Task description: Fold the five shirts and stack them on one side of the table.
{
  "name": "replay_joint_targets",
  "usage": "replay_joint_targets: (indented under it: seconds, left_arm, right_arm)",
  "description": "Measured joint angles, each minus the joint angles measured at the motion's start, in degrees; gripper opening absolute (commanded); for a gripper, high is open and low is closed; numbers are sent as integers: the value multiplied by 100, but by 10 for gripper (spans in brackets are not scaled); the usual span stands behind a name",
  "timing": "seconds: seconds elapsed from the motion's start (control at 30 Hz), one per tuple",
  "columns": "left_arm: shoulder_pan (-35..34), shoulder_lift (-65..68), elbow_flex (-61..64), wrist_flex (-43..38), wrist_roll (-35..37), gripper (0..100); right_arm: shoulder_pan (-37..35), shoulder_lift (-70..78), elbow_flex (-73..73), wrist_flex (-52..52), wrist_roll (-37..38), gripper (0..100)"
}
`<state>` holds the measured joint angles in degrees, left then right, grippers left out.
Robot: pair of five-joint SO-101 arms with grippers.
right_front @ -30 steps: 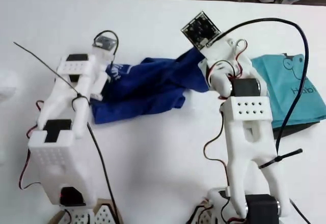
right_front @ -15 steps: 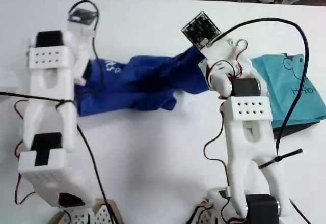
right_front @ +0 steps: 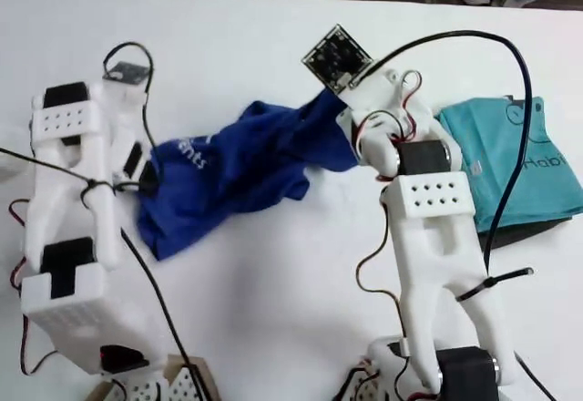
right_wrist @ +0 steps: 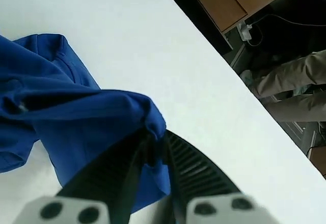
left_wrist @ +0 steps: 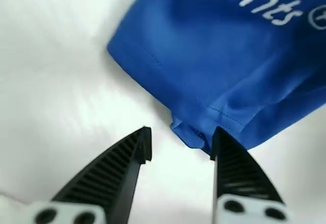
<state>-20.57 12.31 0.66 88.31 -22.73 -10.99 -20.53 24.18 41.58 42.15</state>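
The left claw (left_wrist: 182,133) stands open at the hem of the crumpled blue shirt (right_front: 241,159) on the white table (right_front: 273,264), the right claw (right_wrist: 153,141) is clamped on the shirt's opposite end, and a folded teal shirt (right_front: 519,159) lies beside the right arm.

A loose shirt (right_front: 246,159) lies on the table (right_front: 273,310) between the left end effector (left_wrist: 181,142) and right end effector (right_wrist: 155,142); folded shirts (right_front: 528,169) sit stacked farther right.
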Motion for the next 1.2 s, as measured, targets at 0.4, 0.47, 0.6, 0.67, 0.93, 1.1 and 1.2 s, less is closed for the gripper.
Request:
replay_joint_targets:
  seconds: [0.4,0.47,0.6,0.67,0.93,1.1,1.2]
  left_arm:
    - [993,-26,774,-404,-18,218]
    - [1002,-26,905,-765,-18,218]
    - [985,-26,1178,-1301,-308,218]
    - [941,-26,1363,-1512,-457,218]
    - [554,-26,1582,-1758,-677,217]
    - [492,-26,1582,-1776,-712,180]
    - [492,-26,1582,-1776,-712,177]
  right_arm:
    - [0,0,0,0,0,21]
    - [0,0,0,0,0,21]
    - [0,0,0,0,0,21]
    - [0,0,0,0,0,21]
    - [-9,0,0,0,0,21]
    - [-9,0,0,0,0,21]
    - [-9,0,0,0,0,21]
